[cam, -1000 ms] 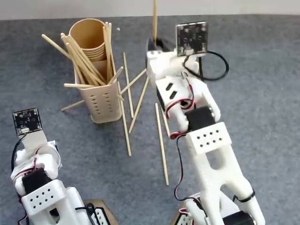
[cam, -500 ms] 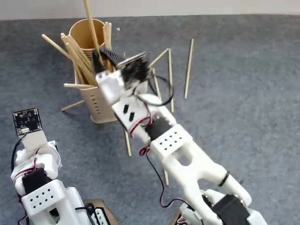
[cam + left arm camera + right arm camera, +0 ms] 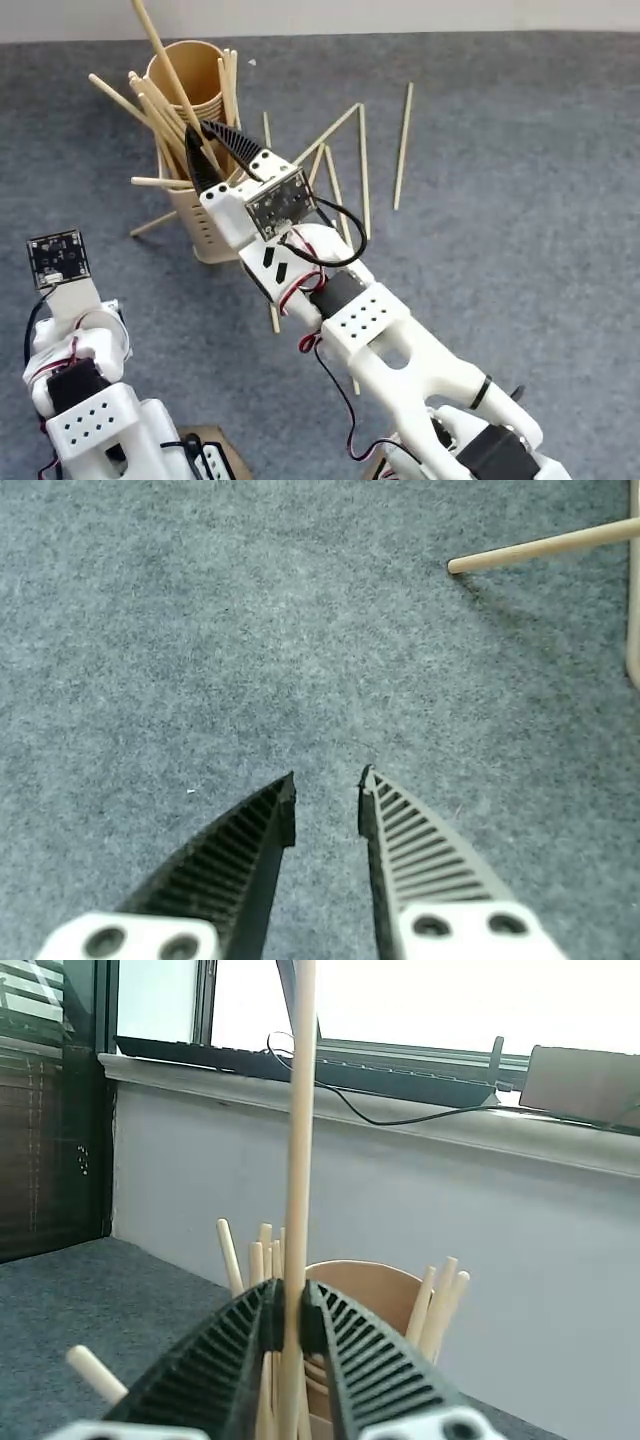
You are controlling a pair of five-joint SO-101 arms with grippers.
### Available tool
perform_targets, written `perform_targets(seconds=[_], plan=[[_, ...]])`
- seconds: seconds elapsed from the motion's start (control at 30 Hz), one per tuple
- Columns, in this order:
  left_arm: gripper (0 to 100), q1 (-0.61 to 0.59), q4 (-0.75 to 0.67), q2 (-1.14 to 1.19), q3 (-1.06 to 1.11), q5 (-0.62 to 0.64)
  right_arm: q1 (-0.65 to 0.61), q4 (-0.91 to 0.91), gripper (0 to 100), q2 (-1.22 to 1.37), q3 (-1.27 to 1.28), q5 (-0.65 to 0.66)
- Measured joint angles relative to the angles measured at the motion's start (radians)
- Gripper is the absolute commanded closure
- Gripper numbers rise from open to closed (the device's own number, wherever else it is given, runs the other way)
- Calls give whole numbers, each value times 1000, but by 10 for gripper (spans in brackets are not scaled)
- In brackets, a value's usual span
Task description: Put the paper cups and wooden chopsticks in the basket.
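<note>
Soft, even light lies over the grey carpet (image 3: 520, 250) in the high view, and the loose chopsticks (image 3: 403, 145) toward 1 o'clock cast only faint, thin shadows. In the left wrist view a chopstick (image 3: 545, 548) at 2 o'clock throws a soft shadow beside it. In the right wrist view the window (image 3: 400, 1000) at 12 o'clock glares white. The wall (image 3: 450, 1210) beneath is dull, and the held chopstick (image 3: 298, 1160) is pale against the glare.

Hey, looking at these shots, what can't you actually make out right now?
- Held chopstick: its lower end, right wrist view, is hidden between the right gripper fingers; whether it reaches into the basket is unclear.
- Paper cups: the stack count, high view, is hidden by the basket wall.
- Loose chopsticks: high view, the right arm covers some.
- Another chopstick: left wrist view, cut off by the edge.
</note>
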Motion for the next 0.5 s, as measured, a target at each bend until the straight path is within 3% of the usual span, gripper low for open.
perform_targets(seconds=[0.5], plan=[[860,0,0,0,0,0,9,0,991,114,-49,-140]])
